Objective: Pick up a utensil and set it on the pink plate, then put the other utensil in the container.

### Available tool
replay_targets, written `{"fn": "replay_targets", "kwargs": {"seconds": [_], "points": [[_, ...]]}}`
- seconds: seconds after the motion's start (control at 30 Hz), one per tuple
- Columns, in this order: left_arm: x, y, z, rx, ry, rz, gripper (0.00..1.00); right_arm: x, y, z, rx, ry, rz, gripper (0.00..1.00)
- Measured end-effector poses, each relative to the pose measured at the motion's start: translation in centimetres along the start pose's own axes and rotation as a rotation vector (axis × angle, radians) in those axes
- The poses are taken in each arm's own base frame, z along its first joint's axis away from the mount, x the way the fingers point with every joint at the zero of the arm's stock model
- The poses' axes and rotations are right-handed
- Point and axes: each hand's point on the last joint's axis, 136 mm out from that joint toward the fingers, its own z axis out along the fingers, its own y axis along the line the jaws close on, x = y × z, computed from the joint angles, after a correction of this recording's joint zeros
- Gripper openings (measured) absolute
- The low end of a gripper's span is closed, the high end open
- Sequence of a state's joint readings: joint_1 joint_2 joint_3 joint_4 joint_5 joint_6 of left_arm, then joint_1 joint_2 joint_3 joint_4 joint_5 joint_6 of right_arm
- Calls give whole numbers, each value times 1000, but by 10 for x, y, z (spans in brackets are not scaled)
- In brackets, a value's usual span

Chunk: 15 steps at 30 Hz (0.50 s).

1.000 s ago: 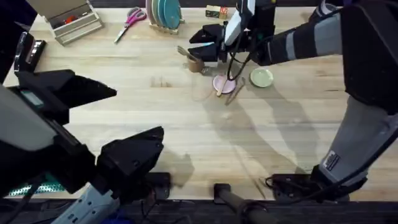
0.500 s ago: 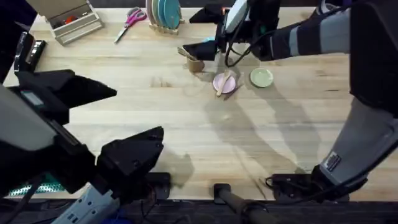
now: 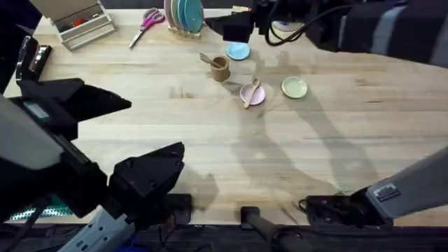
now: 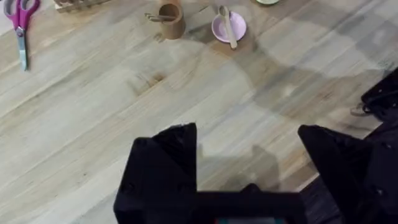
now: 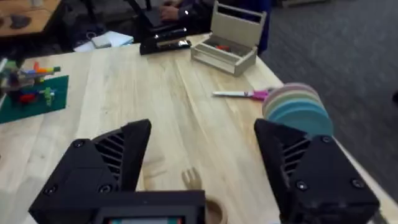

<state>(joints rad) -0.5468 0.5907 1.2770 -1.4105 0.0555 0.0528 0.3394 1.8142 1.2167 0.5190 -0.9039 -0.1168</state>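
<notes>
The wooden spoon (image 3: 251, 93) lies across the pink plate (image 3: 253, 94), its handle sticking out over the rim toward the near side of the table. Just beside the plate, on the left, stands the small brown wooden cup (image 3: 220, 68) with the wooden fork (image 3: 206, 59) in it, the fork leaning out over the cup's left rim. The left wrist view shows the same pair from farther off: the spoon (image 4: 227, 26) on the plate (image 4: 229, 28) and the fork (image 4: 158, 17) resting in the cup (image 4: 171, 20).

The right gripper (image 3: 234, 26) hangs above the far edge of the table, behind the cup, at the end of an arm stretched long across the right side of the overhead view. Its fingers (image 5: 109, 167) stand wide apart with nothing between them; in the right wrist view the fork's tines (image 5: 191, 178) and the cup's rim (image 5: 214, 211) show below, between the two fingers.

The left gripper (image 4: 249, 180) sits near its base, raised over bare tabletop well apart from the plates, its jaws spread wide and empty.

A light blue plate (image 3: 238, 51) lies just behind the cup, and a yellow-green plate (image 3: 294, 87) sits to the right of the pink one. Pink-handled scissors (image 3: 145, 24) and a rack of upright plates (image 3: 184, 17) are along the far edge; a wooden tray box (image 5: 227, 42) shows beyond them in the right wrist view.
</notes>
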Motion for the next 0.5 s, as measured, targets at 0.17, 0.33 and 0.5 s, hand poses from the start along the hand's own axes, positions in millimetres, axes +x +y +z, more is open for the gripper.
{"fn": "replay_targets", "kwargs": {"seconds": [0.17,0.33,0.5], "points": [[0,0,0,0,0,0,994,-1,7,-16,74,106,54,998],[0,0,0,0,0,0,993,2,14,-42,202,251,48,998],[0,0,0,0,0,0,992,1,21,-77,333,379,43,998]]}}
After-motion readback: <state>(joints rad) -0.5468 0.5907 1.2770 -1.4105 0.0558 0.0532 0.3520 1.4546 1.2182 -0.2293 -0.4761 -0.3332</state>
